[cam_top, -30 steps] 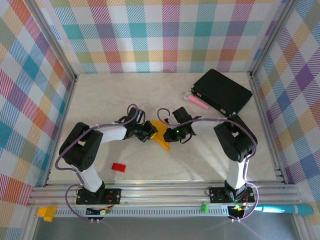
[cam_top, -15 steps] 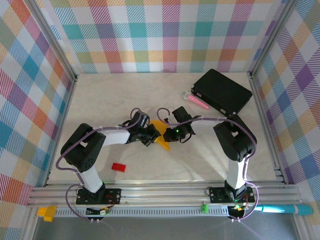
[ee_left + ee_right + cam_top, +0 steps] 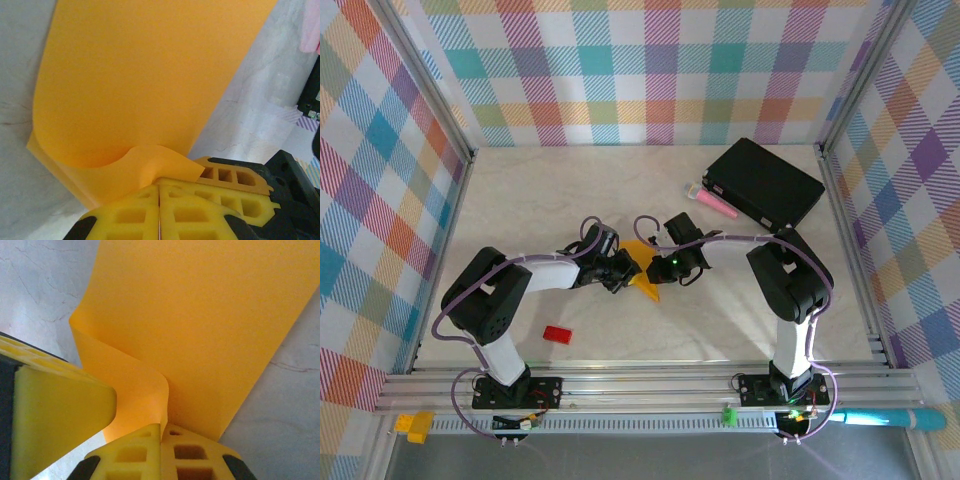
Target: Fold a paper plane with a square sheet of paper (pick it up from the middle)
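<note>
Mid-fold: the left end effector and the right end effector each pinch an edge of the paper. Next, the lifted flap likely needs drawing over and creasing flat.

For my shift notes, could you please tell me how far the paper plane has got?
Done: the orange paper sheet is doubled over on itself. In hand: left hand and right hand each pinch a curled edge. Remaining: no pointed dart shape yet.

Table bears orange paper, black box, pink stick, red block.
</note>
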{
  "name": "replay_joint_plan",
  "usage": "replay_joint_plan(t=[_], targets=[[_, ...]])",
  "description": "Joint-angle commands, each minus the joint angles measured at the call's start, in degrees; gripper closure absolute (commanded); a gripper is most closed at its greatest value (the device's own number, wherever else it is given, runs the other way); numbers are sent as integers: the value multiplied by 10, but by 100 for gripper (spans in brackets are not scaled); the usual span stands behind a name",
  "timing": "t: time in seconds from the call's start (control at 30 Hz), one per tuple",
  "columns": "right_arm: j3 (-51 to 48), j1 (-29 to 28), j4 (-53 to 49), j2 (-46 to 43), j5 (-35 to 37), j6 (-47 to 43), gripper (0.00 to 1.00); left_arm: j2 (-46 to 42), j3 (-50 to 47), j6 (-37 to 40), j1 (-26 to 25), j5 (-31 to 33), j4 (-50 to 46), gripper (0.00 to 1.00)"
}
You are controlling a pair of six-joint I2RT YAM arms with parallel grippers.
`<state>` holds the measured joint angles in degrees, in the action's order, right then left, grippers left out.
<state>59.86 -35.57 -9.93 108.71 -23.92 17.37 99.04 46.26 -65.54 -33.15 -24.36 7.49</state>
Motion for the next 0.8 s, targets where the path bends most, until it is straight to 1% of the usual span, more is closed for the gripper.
replay_joint_plan(t=[0.0,0.27,0.43,0.77], targets=[[7,4,-30,20,19,-1,96,-21,-7,9,-6,-5,-14,93],[8,4,-33,26,22,0,97,-26,-3,14,-6,-14,-17,94],[9,4,-33,27,22,0,97,-30,6,34,-6,-5,-55,94],[10,4,-34,29,21,-1,96,-7,1,26,-6,-18,-26,95]])
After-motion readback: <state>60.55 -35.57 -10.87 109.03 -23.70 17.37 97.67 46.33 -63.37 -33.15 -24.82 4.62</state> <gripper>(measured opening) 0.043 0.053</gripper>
